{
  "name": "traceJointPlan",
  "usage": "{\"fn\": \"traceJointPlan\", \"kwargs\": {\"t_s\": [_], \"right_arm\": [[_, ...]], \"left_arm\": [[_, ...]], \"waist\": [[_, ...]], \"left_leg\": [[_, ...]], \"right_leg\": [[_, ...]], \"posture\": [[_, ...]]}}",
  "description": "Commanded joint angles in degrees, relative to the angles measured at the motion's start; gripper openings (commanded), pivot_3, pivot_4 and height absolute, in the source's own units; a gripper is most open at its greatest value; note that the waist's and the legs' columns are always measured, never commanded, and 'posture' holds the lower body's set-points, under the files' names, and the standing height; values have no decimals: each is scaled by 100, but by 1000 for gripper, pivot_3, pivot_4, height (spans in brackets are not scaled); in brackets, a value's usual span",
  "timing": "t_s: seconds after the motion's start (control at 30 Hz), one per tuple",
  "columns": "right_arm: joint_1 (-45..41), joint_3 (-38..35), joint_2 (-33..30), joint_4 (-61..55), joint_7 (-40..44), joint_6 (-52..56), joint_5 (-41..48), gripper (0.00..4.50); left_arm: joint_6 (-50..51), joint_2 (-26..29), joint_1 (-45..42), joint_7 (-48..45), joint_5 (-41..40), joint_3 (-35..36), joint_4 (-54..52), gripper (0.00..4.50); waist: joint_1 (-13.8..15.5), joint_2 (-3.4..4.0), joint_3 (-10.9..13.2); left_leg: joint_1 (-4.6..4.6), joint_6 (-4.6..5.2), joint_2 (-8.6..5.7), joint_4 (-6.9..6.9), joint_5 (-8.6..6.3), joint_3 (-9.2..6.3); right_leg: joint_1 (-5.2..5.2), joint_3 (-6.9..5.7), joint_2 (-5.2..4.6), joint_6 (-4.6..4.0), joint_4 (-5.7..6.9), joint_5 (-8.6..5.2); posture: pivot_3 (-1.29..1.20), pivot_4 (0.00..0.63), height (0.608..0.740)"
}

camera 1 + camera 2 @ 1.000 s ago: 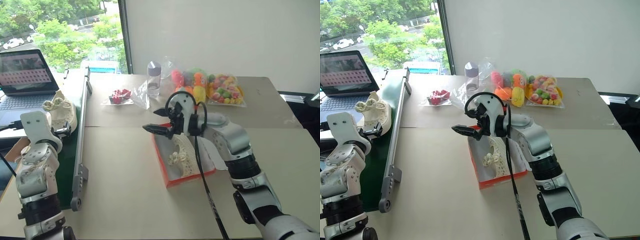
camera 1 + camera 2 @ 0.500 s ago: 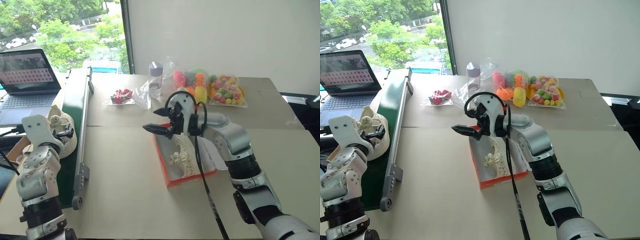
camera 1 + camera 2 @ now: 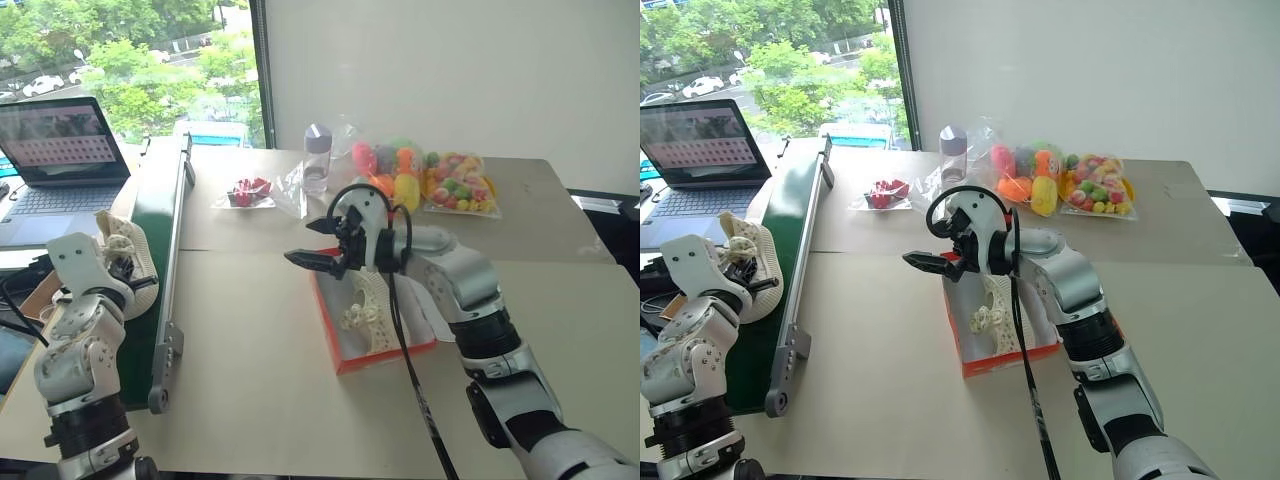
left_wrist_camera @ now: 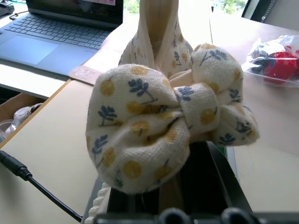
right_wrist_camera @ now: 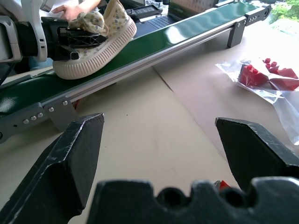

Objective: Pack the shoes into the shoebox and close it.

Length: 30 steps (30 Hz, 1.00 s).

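Two shoes, split up: one shoe (image 3: pixel 365 310) lies in the open shoebox (image 3: pixel 345 355) at table (image 3: pixel 250 370) centre, the other shoe (image 5: pixel 100 39) sits on the green conveyor (image 3: pixel 150 240) at the table's left edge. Left gripper (image 5: pixel 77 35) is clenched on that conveyor shoe at its cloth bow (image 4: pixel 159 123), sole resting on the belt just inside the metal side rail (image 3: pixel 172 270). Bare tabletop between rail and box, wide free lane. Right gripper (image 3: pixel 322 250) hovers over the box's far left corner, fingers spread wide, grasping nothing, pointing toward the conveyor. Box's near edge sits well back from the table's front edge; table right of the box is bare. Farther back: bag of red pieces (image 3: pixel 243 192), bottle (image 3: pixel 316 158), two bags of colourful toys (image 3: pixel 425 180) near the far edge. Laptop (image 3: pixel 62 150) beyond the conveyor, far left.
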Motion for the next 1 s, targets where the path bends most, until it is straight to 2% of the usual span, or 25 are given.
{"fn": "traceJointPlan", "kwargs": {"t_s": [0.03, 0.17, 0.3, 0.37, 0.5, 0.8, 1.0], "right_arm": [[-160, -459, 166, -127, -255, 173, 271, 4500], [-467, -1266, 571, 138, -838, 507, 756, 4500], [-1124, -2739, 1116, 780, -2010, 998, 1701, 4500], [-1383, -3281, 1214, 1103, -2497, 1138, 2032, 4500], [-1569, -4090, 1304, 1474, -3193, 1374, 2698, 4500], [-1286, -4138, 1451, 971, -3826, 1629, 3260, 4500], [-1166, -3966, 1352, 668, -3919, 1699, 3417, 4500]], "left_arm": [[-301, -25, -632, -281, -394, -288, -689, 561], [-111, -167, -1241, -419, -829, -579, -1037, 561], [109, -406, -1811, -439, -1272, -921, -1216, 561], [190, -544, -2024, -376, -1405, -1074, -1240, 561], [285, -1138, -2356, -69, -1564, -1478, -1300, 561], [331, -1646, -2355, -52, -1667, -2038, -1207, 561], [287, -1736, -2321, -210, -1629, -2314, -1007, 561]], "waist": [[2, -3, 2], [-13, -11, 5], [-76, -11, 5], [-96, -11, 5], [-117, -11, 6], [-205, -8, 7], [-186, -8, 7]], "left_leg": [[-6, 0, 0, 0, 0, -1], [-35, 1, 0, 10, 0, -7], [-33, 14, -2, 10, 2, -2], [-32, 52, -1, 10, 25, -3], [-34, 56, -2, 10, 27, -6], [-32, 68, -2, 10, 31, -7], [-30, 70, -4, 10, 32, -7]], "right_leg": [[-1, -3, 0, 0, -6, 0], [-9, -11, 2, 5, -17, 29], [-9, -11, 4, -11, -21, 44], [-8, -11, 9, -10, -20, 44], [-4, -11, 10, -8, -22, 43], [-4, -4, 16, 17, -20, 29], [-4, -1, 14, 34, -19, 22]], "posture": [[0, 150, 740], [0, 150, 740], [0, 150, 740], [0, 150, 740], [0, 150, 740], [0, 150, 740], [0, 150, 740]]}}
